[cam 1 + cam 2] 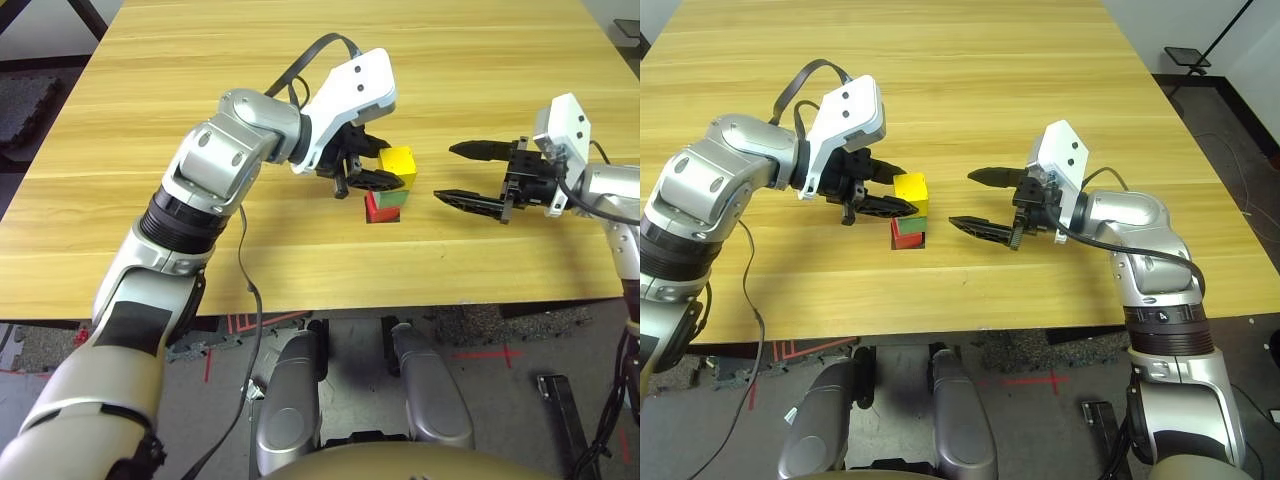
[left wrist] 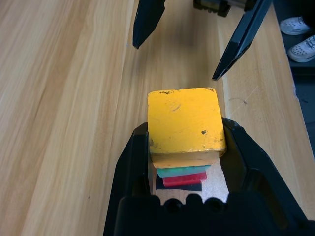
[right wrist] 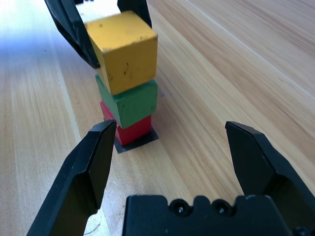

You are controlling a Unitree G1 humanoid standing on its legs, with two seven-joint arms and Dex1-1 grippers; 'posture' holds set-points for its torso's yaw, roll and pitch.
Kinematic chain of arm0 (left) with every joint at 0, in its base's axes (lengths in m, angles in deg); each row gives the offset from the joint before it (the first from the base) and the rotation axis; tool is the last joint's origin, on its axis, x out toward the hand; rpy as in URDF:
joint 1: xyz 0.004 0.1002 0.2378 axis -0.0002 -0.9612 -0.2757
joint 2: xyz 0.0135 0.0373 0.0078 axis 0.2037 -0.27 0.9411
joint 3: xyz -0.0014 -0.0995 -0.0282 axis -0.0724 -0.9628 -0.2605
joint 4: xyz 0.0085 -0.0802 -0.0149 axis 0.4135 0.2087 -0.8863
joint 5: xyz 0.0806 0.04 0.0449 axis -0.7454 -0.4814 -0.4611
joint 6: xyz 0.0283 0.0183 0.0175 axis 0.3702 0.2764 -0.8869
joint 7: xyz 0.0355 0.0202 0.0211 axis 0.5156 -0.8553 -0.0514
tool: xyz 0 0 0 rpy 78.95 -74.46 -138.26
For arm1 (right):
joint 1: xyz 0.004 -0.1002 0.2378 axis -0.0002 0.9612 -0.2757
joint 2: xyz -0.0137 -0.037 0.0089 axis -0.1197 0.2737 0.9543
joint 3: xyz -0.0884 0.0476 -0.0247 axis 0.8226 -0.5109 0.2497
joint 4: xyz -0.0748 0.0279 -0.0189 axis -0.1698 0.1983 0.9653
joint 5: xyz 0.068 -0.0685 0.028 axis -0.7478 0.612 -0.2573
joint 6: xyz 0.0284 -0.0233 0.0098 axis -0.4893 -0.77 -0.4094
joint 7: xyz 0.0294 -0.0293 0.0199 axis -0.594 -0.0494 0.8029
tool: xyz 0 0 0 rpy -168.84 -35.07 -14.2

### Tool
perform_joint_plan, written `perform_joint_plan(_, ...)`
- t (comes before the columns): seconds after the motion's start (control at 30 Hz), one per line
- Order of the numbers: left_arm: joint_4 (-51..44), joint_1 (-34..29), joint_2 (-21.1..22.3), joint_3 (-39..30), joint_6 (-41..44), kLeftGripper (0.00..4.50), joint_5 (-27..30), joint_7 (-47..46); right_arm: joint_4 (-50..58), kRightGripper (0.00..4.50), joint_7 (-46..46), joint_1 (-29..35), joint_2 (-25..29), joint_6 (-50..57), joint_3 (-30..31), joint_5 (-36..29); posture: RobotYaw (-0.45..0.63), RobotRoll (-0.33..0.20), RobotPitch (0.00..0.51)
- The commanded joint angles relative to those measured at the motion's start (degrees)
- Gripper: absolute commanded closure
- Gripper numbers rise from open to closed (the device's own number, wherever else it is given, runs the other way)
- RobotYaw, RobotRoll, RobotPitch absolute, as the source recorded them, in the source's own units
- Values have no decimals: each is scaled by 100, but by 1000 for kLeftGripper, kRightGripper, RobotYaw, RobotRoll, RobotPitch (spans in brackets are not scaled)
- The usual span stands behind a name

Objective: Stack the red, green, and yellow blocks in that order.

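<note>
Left claw (image 2: 187, 162) pinching yellow block (image 2: 184, 120) atop green (image 3: 130, 103) and red (image 3: 133, 129); right claw (image 1: 985, 203) spread nearby. Sloppy release, crooked top, whole stack toppled.

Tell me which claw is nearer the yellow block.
Left. The left claw is shut on the yellow block atop the stack; the right claw stands open, apart from it on the other side.

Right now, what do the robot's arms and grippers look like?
Both arms are silver metal with black joint bands and white wrist housings. The left gripper and right gripper each have two black pointed fingers. A black cable loops over the left wrist.
</note>
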Motion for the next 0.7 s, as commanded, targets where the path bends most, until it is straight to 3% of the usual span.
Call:
perform_joint_plan(0.03,33,-62,1,102,-91,2462,-48,46,46,0,-21,19,-2,-40,20,-19,220,114,249)
perform_joint_plan(0.47,152,-64,12,165,-202,2462,-97,102,105,0,10,58,-1,-6,5,-32,213,112,251)
perform_joint_plan(0.7,387,42,21,139,-178,38,-183,97,93,0,21,43,-16,3,16,-37,213,114,249)
